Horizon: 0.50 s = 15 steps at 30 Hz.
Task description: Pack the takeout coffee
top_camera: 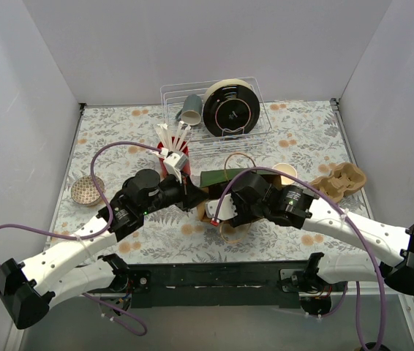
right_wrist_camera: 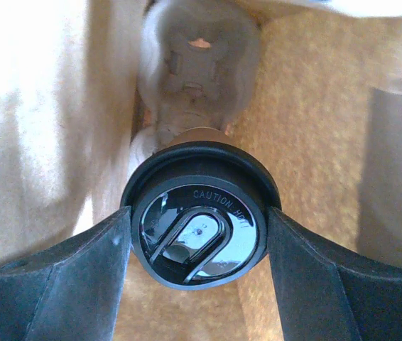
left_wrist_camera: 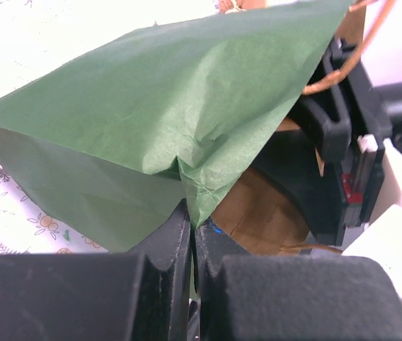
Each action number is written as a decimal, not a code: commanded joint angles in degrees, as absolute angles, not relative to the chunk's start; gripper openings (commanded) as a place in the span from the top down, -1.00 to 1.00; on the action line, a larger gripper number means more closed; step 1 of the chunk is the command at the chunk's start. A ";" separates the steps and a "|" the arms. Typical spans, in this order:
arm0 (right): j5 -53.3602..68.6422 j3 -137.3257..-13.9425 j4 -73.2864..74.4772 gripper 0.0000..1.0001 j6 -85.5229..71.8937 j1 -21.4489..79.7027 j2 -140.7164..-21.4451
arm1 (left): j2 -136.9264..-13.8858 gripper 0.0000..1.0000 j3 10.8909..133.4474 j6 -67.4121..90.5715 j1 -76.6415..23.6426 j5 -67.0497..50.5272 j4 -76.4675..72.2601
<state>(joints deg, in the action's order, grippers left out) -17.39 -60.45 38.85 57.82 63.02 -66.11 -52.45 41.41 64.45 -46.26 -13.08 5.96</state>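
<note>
black, glossy plastic caps the coffee cup (right_wrist_camera: 199,231): a round lid with raised "caution hot" lettering and a hinged sip tab. the right gripper (right_wrist_camera: 198,249) has a dark finger pressed to each side of the lid's rim, so that hand is clamped on the cup. the cup sits inside the mouth of the paper bag (left_wrist_camera: 151,121), with kraft-brown walls around it in the right wrist view. whether its base touches the bag's far end i cannot tell, as everything past the lid is blurred.

the bag is matte green outside and brown inside. it is thin, creased paper standing upright, with a twisted paper handle at its opening. the left gripper (left_wrist_camera: 192,234) has its fingers closed together on a crumpled corner of the green lip, holding the mouth up.

by my reading the packing is well along. the cup is entering or already within the bag, and letting go, drawing the hand out and settling the bag are not yet done.

just to the right of the bag stands an open paper cup (top_camera: 286,171), and beyond it lies a moulded pulp carrier (top_camera: 339,181), lumpy and tan. neither is inside the bag. behind the bag on the left, a red holder (top_camera: 169,162) bristles with white sticks. further behind the bag is a wire rack (top_camera: 170,95) holding a dark round dish and a grey mug. everything rests on a floral tablecloth (top_camera: 119,131).
</note>
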 commanded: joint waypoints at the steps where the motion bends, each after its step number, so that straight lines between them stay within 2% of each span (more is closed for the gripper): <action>1: -15.46 -58.63 38.76 0.78 61.08 63.19 -63.02 | -52.73 1.00 44.21 65.39 -46.49 -14.15 7.91; 6: -15.91 -56.26 41.05 0.78 60.91 63.19 -61.00 | -52.82 1.00 44.47 65.83 -46.49 -14.15 8.44; 15: -16.44 -51.77 36.13 0.79 58.80 63.19 -60.82 | -53.17 1.00 44.74 66.01 -46.49 -15.64 8.09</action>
<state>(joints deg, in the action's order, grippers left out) -16.97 -52.69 39.16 57.23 63.07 -60.82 -53.17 42.50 65.65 -46.26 -13.63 7.33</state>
